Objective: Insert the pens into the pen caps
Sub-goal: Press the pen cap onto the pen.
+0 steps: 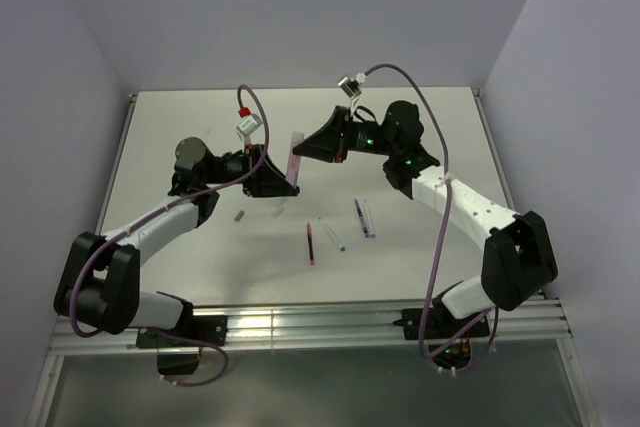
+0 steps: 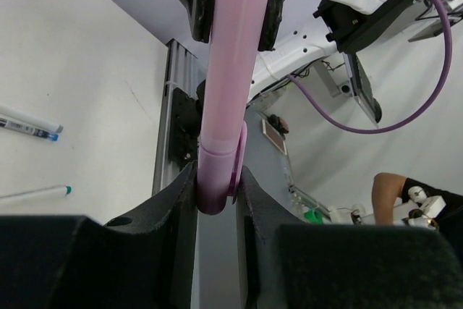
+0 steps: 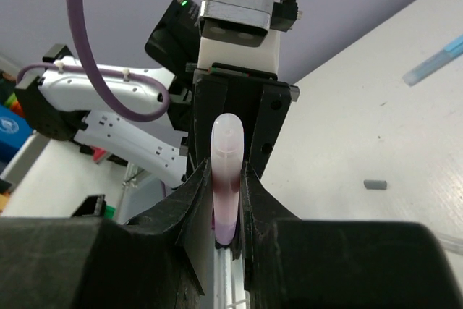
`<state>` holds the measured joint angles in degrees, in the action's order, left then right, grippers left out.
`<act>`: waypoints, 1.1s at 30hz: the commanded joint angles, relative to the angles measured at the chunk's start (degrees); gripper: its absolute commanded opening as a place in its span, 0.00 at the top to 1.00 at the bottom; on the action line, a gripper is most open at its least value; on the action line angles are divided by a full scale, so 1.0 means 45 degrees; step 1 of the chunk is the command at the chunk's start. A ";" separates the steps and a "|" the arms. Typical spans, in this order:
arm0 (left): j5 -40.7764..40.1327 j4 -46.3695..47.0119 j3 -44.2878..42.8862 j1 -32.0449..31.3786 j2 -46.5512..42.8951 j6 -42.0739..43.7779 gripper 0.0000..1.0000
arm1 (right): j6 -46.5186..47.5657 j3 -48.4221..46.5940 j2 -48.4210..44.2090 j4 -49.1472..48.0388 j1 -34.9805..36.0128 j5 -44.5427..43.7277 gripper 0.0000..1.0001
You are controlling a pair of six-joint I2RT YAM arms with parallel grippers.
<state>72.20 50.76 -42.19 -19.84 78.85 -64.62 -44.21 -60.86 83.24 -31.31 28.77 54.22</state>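
Observation:
A pink pen [image 1: 294, 159] hangs above the table's middle, held between both grippers. My left gripper [image 2: 217, 182] is shut on its pink cap [image 2: 215, 171], which has a clip on one side. The pen's pink barrel [image 2: 233, 56] runs up from the cap into my right gripper's fingers [image 2: 194, 1]. In the right wrist view my right gripper [image 3: 228, 182] is shut on the barrel [image 3: 228, 157], whose rounded pale end sticks out past the jaws. In the top view my left gripper [image 1: 283, 183] and right gripper [image 1: 312, 147] face each other.
On the table lie a red pen [image 1: 311, 244], a pale pen with a teal tip [image 1: 332, 234], a dark blue pen, another pale pen and a small grey cap [image 1: 239, 215]. The grey cap also shows in the right wrist view [image 3: 375, 184]. Rails edge the table.

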 commanded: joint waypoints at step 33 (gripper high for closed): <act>-0.2198 0.0751 -0.0818 0.0619 -0.0706 0.0610 1.00 | 0.5489 -0.1242 -0.0256 0.7251 0.1360 0.2581 1.00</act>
<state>73.67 48.99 -41.74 -19.53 78.15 -57.89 -21.30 -69.47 81.43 -9.37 31.33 55.90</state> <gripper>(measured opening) 0.277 0.229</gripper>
